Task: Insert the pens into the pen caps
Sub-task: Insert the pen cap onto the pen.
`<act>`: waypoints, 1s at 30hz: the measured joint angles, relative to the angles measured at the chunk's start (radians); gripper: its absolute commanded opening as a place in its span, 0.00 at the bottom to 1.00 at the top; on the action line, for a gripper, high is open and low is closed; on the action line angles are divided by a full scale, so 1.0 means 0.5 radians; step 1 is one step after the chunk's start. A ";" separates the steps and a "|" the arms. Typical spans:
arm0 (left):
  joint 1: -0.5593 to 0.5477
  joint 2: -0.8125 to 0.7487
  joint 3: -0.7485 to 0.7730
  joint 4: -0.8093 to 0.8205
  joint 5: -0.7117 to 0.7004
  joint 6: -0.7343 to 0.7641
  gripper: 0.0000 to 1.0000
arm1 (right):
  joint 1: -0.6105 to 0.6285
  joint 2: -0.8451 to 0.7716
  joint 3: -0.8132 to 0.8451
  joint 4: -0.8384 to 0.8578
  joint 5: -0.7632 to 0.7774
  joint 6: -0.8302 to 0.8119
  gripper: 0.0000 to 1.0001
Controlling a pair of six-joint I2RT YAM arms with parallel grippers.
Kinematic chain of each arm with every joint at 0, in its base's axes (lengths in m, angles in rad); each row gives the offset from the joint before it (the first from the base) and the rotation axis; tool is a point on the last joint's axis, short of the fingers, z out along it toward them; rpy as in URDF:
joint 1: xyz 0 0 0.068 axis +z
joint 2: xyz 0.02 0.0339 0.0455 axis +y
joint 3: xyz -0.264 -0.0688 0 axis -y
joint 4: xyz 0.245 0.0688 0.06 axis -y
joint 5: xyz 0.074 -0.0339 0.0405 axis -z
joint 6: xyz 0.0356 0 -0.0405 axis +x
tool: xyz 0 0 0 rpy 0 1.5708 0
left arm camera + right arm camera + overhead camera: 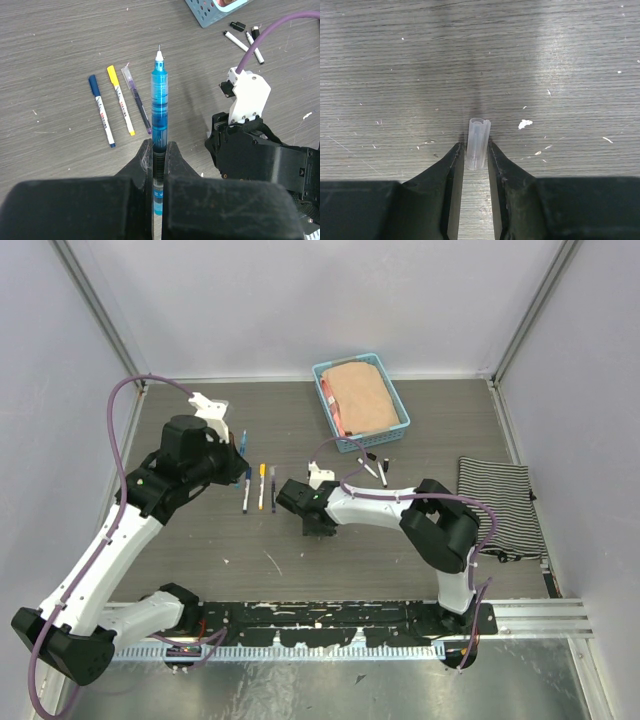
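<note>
**Colours Across the Grey Surface**

We saw a grey wood-grain surface [420, 450] flecked with white. The held pen [159, 100] was translucent turquoise with a white tip, and the held cap [477, 142] was frosty clear. Nearby lay a dark-blue-capped pen [101, 111], a yellow-capped pen [121, 101] and a purplish pen [138, 102]. The basket [325, 405] was light blue, its cloth [362, 395] peach. The striped cloth [500, 505] was black and white.
</note>
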 measured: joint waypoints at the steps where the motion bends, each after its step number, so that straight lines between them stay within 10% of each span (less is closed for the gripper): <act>1: 0.000 0.000 0.000 0.000 -0.001 0.000 0.00 | -0.001 0.001 0.001 0.002 0.000 -0.001 0.29; 15: 0.004 0.005 -0.010 0.005 0.034 -0.005 0.01 | -0.031 -0.173 -0.230 0.183 -0.005 -0.145 0.20; 30: -0.043 0.130 -0.016 0.097 0.266 -0.153 0.00 | -0.440 -1.221 -0.906 0.673 -0.240 -0.291 0.19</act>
